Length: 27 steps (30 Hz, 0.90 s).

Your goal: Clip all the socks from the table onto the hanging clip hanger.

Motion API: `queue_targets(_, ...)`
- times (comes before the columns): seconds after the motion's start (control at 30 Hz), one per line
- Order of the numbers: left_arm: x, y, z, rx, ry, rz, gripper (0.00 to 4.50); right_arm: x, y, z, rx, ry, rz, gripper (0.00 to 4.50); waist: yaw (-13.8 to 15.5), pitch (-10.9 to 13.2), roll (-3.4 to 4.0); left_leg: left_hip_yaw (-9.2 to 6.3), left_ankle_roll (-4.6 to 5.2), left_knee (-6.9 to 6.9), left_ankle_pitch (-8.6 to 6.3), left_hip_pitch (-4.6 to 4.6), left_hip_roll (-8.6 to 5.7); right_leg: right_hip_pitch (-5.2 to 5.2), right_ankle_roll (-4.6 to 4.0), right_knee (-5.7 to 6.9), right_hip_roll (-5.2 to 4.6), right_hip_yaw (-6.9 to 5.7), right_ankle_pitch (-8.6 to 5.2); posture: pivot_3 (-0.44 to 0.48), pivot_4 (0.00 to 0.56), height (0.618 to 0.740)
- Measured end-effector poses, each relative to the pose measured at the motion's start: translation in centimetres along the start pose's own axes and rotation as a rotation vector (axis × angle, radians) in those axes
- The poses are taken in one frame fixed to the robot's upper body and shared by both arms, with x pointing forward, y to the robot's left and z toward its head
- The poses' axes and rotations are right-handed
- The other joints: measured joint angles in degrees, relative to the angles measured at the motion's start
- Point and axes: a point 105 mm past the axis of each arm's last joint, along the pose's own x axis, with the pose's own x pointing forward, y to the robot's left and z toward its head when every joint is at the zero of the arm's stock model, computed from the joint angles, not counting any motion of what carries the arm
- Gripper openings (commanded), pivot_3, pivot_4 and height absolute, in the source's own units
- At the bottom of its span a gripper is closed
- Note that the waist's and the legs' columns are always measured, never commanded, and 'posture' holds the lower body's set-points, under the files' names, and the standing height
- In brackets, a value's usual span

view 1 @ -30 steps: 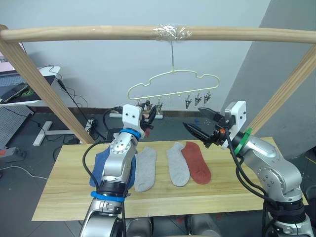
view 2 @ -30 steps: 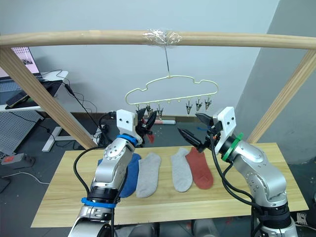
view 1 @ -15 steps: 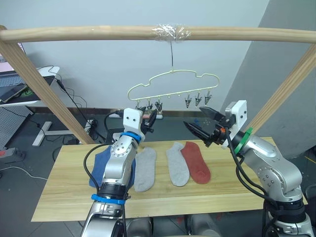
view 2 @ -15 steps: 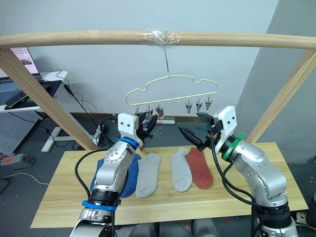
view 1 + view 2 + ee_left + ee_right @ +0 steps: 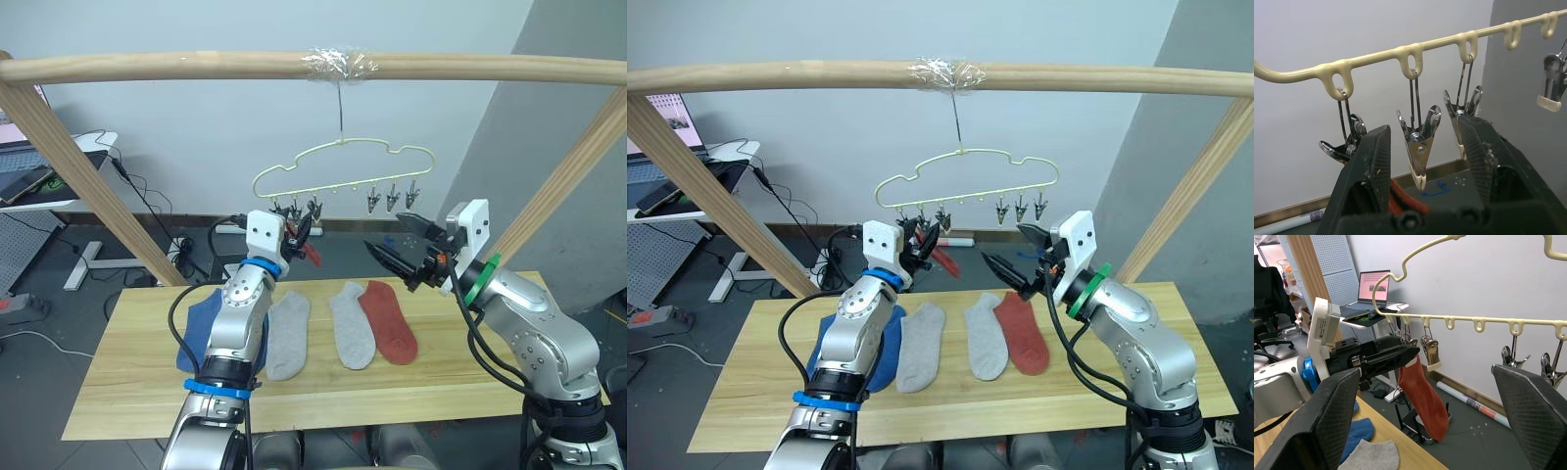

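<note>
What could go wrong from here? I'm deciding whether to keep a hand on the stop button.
The rust red sock dangles at the left claw by the clips; whether a clip bites it is unclear, so it may drop.
The clip hanger hangs free on one hook and could swing away when pushed.

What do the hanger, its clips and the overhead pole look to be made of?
Hanger: seemingly coated wire or plastic; smooth, glossy pale yellow.
Clips: metal, shiny and mirror-like, with cream tips.
Pole: wood, matte, visible grain; clear tape wraps it at the hook.
</note>
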Motion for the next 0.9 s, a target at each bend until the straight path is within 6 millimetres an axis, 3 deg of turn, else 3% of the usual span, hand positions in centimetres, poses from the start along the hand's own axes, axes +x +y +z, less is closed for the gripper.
queue_targets(0.9, 0.80, 0.54, 0.64, 0.057, -0.046, 0.037, 2.37, 0.03, -0.16, 0.21, -0.004, 0.001, -0.008, 4.50, -0.47, 0.00, 0.01, 0.01, 0.04, 0.71, 0.00, -0.15, 0.01, 0.08, 0.13, 0.07, 0.06, 0.01, 0.36, -0.145, 0.103, 0.740)
